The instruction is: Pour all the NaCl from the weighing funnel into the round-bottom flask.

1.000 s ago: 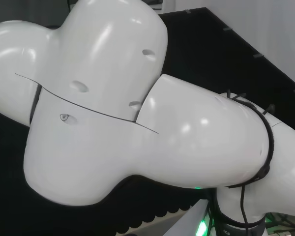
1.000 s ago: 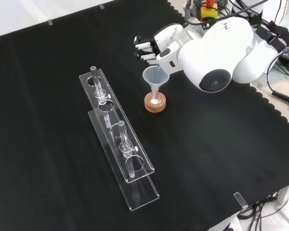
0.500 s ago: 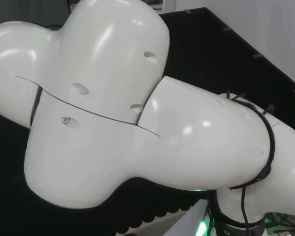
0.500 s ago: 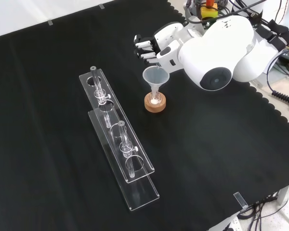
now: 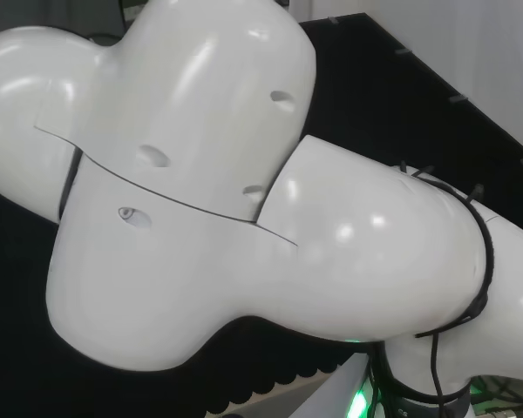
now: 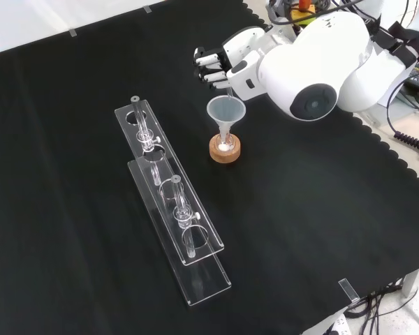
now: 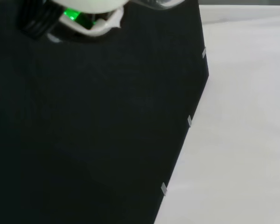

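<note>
Lifted slightly since before, the hand (image 6: 227, 63) hovers above the funnel (image 6: 225, 112); fingers curled, contents unclear.

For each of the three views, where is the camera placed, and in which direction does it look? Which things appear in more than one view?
Head view: behind and above the arm's base, facing the bench; the arm's white links stand close before the black cloth.
Front view: before the arm, looking down on the cloth; the hand comes from the top, beside a funnel on a cork ring and clear racks.
Wrist view: at the wrist, facing bare cloth and its edge.
Shared: the cloth in all three; the white links in head and front views.
</note>
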Robot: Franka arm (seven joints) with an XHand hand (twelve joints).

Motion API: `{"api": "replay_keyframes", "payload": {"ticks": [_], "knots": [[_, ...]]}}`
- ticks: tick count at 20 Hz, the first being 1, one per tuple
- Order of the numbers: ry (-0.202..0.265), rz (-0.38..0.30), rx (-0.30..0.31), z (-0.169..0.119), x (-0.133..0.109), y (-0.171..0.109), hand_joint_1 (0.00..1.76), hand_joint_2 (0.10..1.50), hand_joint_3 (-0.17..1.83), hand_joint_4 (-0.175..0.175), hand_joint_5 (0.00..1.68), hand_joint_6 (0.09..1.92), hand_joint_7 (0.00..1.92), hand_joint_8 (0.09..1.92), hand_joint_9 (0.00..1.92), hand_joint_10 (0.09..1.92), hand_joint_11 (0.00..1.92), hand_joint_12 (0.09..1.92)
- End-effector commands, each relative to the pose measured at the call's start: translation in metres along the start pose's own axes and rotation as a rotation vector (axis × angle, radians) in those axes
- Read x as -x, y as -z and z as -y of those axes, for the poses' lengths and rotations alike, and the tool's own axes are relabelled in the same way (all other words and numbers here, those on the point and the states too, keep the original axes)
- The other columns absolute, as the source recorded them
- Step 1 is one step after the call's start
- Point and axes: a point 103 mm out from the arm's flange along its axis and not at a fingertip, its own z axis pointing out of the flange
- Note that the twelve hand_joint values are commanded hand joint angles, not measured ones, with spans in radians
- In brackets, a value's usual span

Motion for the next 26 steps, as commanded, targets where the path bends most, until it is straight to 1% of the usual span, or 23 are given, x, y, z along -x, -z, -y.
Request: {"api": "replay_keyframes", "payload": {"ticks": [1, 7, 9, 10, 15, 20, 26], "knots": [[0.013, -0.075, 0.029, 0.002, 0.004, -0.004, 1.09, 0.68, 0.75, 0.175, 1.12, 0.98, 0.65, 0.6, 0.93, 0.38, 0.63, 1.17], [0.014, -0.154, 0.051, 0.001, 0.013, -0.012, 1.08, 0.68, 0.75, 0.175, 1.12, 0.98, 0.66, 0.6, 0.94, 0.38, 0.64, 1.17], [0.023, -0.225, 0.063, 0.001, 0.017, -0.016, 1.08, 0.69, 0.75, 0.175, 1.12, 0.98, 0.66, 0.6, 0.94, 0.38, 0.64, 1.17], [0.025, -0.256, 0.079, 0.0, 0.019, -0.017, 1.08, 0.69, 0.75, 0.175, 1.11, 0.99, 0.66, 0.6, 0.94, 0.38, 0.65, 1.17], [0.039, -0.351, 0.096, -0.003, 0.025, -0.024, 1.08, 0.69, 0.75, 0.175, 1.11, 0.99, 0.66, 0.6, 0.96, 0.39, 0.66, 1.17], [0.059, -0.484, 0.103, -0.007, 0.031, -0.035, 1.08, 0.68, 0.75, 0.175, 1.11, 0.99, 0.67, 0.6, 0.97, 0.38, 0.69, 1.15], [0.061, -0.536, 0.111, -0.011, 0.034, -0.048, 1.08, 0.68, 0.75, 0.175, 1.11, 0.99, 0.67, 0.6, 0.98, 0.38, 0.7, 1.15]]}}
